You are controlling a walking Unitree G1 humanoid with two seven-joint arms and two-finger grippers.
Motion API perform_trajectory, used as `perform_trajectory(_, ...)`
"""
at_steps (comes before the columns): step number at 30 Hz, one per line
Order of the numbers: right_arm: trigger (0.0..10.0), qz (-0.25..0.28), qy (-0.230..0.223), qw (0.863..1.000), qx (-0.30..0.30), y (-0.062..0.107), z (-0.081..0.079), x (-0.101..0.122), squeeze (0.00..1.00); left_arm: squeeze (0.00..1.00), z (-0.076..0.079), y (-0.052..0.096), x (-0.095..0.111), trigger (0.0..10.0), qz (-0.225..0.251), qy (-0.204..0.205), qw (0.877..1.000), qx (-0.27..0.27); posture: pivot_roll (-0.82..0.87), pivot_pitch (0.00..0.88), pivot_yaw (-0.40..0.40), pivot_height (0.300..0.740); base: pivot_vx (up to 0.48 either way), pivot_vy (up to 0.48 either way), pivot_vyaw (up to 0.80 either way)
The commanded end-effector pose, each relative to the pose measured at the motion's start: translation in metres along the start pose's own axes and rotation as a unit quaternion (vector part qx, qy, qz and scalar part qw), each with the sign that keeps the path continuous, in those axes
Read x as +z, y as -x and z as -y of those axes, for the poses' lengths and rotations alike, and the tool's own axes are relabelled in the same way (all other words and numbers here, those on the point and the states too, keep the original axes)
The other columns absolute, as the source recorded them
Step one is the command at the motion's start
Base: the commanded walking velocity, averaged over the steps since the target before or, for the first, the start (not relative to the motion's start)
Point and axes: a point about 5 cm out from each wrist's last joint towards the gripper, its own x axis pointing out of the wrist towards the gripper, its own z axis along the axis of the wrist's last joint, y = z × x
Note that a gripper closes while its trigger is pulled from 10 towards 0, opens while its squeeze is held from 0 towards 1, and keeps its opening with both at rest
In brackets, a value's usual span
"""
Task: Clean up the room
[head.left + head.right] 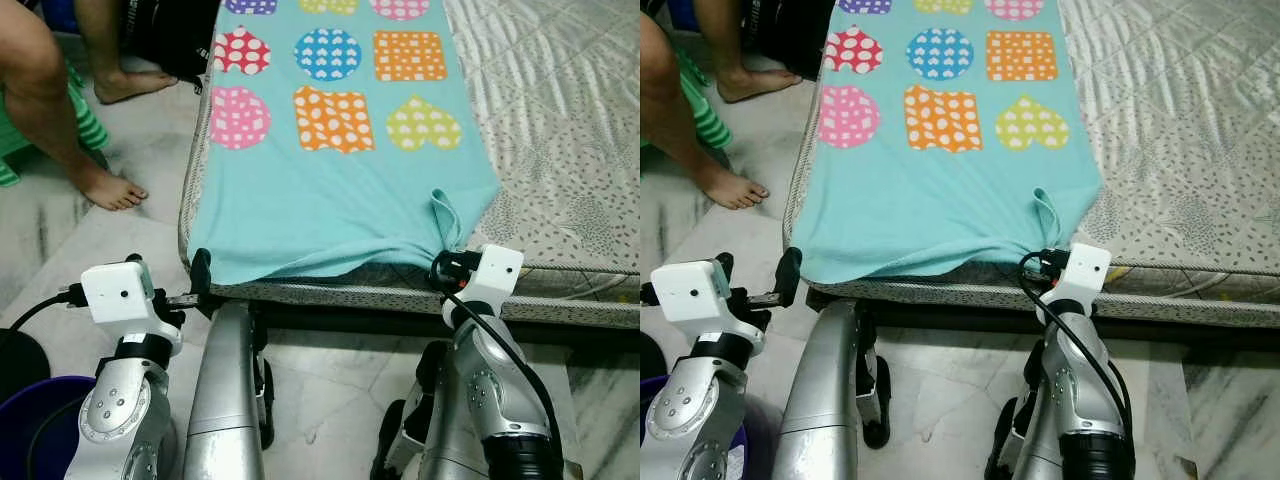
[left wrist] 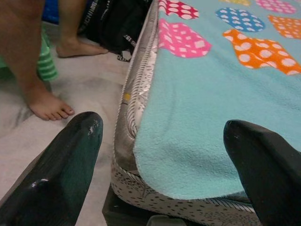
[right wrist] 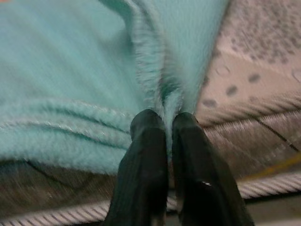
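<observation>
The blanket [image 1: 330, 190] lies at 12 o'clock; the right gripper [image 3: 163, 123] pinches its corner, while the left gripper [image 2: 162, 141] gapes beside the mattress [image 1: 560, 130] edge.

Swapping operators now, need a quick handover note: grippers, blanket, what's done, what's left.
Right gripper: shut on the near right corner of the teal blanket, at the mattress edge.
Left gripper: open, fingers either side of the blanket's near left corner, nothing gripped.
Blanket lies spread flat on the mattress, bunched at the right corner.
Done: right corner pinched. Left: grip the left corner, then probably fold or pull it off.
Caution: a person's feet are on the floor to the left.
</observation>
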Motion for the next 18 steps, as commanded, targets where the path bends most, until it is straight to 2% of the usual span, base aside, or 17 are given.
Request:
perform_trajectory(1,10.0,-0.035,0.006,0.999,-0.023,0.006,0.008,-0.012,1.0,0.0,-0.002,0.003,-0.007,10.0,-0.02,-0.001,1.0,0.001,0.21,0.318,-0.002,0.528,0.0,0.0,0.0)
perform_trajectory(6,10.0,-0.031,0.023,0.999,-0.026,0.005,0.007,-0.008,1.0,0.0,-0.002,0.003,-0.007,10.0,-0.021,0.0,1.0,0.0,0.21,0.318,-0.002,0.528,0.0,0.0,0.0)
perform_trajectory(10,10.0,0.006,0.08,0.997,-0.015,-0.001,0.005,0.008,1.0,0.0,-0.002,0.003,-0.007,10.0,-0.022,0.0,1.0,0.0,0.21,0.318,0.001,0.528,0.0,0.0,0.0)
perform_trajectory(12,10.0,0.006,0.078,0.997,-0.018,-0.002,0.006,0.008,1.0,0.0,-0.002,0.003,-0.007,10.0,-0.022,0.0,1.0,-0.001,0.21,0.318,0.001,0.528,0.0,0.0,0.0)
perform_trajectory(15,10.0,-0.002,0.09,0.995,-0.038,-0.004,0.013,0.008,1.0,0.0,-0.002,0.004,-0.007,10.0,-0.022,0.001,1.0,-0.001,0.21,0.318,0.001,0.528,0.0,0.0,0.0)
perform_trajectory(16,10.0,-0.003,0.118,0.991,-0.058,-0.005,0.02,0.009,1.0,0.0,-0.002,0.004,-0.008,10.0,-0.024,0.0,1.0,0.0,0.21,0.318,0.001,0.528,0.0,0.0,0.0)
perform_trajectory(18,10.0,-0.003,0.123,0.99,-0.066,-0.007,0.024,0.01,1.0,0.0,-0.002,0.004,-0.008,10.0,-0.025,-0.001,1.0,0.0,0.21,0.318,0.001,0.528,0.0,0.0,0.0)
